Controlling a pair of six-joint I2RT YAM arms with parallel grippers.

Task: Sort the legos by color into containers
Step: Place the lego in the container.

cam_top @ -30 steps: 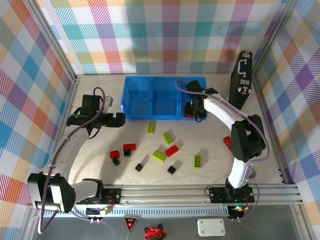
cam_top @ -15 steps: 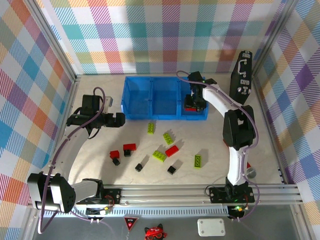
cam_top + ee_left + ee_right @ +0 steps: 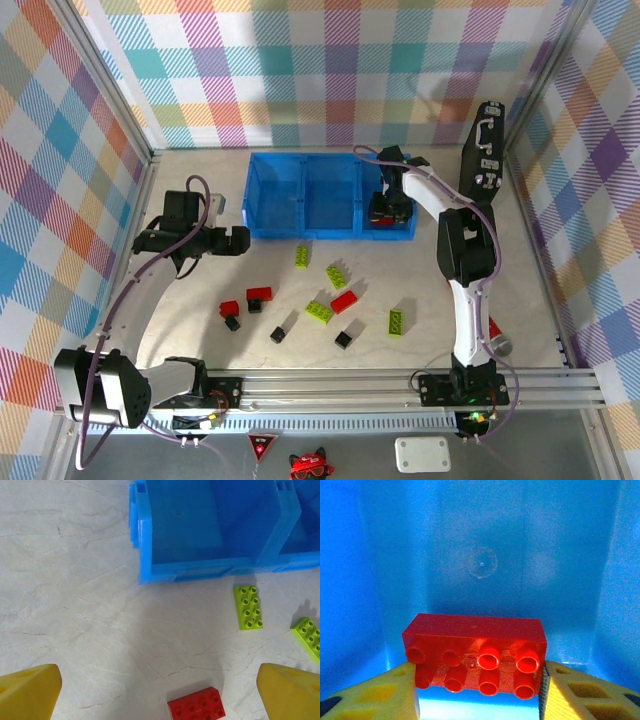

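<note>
red lego [image 3: 475, 652] | right pincer [image 3: 477, 682] clamps it | now further inside right container [image 3: 400, 234]

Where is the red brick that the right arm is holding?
The red brick is pinched in the right gripper, over the rightmost compartment of the blue bin at the far side, just left of the black case.

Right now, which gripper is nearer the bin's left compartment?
Left. The left gripper sits open just off the front-left corner of the left compartment; the right gripper is two compartments away, holding a red brick inside the right compartment.
</note>
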